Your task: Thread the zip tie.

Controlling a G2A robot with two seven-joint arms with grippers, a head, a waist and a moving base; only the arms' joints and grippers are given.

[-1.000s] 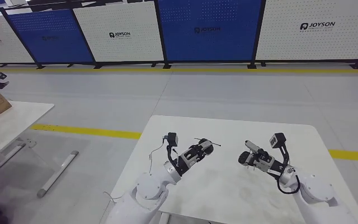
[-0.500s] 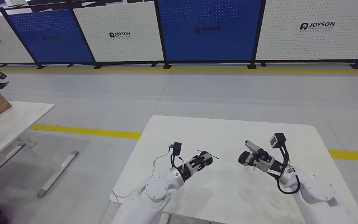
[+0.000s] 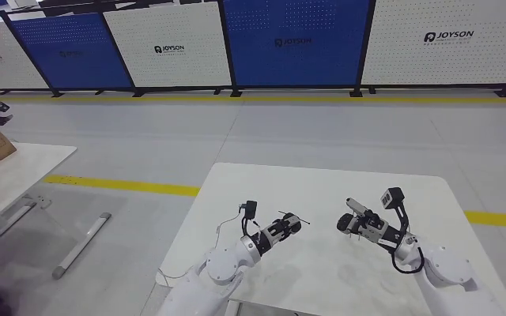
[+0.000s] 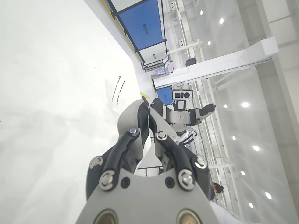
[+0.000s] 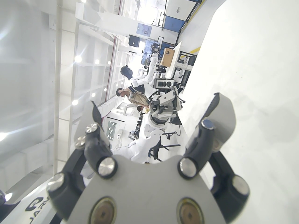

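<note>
The left gripper (image 3: 292, 220) pinches the zip tie (image 3: 305, 221), lower centre of frame.
The tie juts past both sides of the closed jaws; the right gripper (image 3: 345, 215), further right, has its jaws apart.

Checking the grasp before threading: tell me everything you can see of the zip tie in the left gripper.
The zip tie is a thin, straight black strip, plastic by its look. It is pinched crosswise in the shut jaws of the left gripper, over the white table; nothing else appears to touch it. Both ends stick out, one pointing toward the other arm. Its head is too small to make out.
</note>
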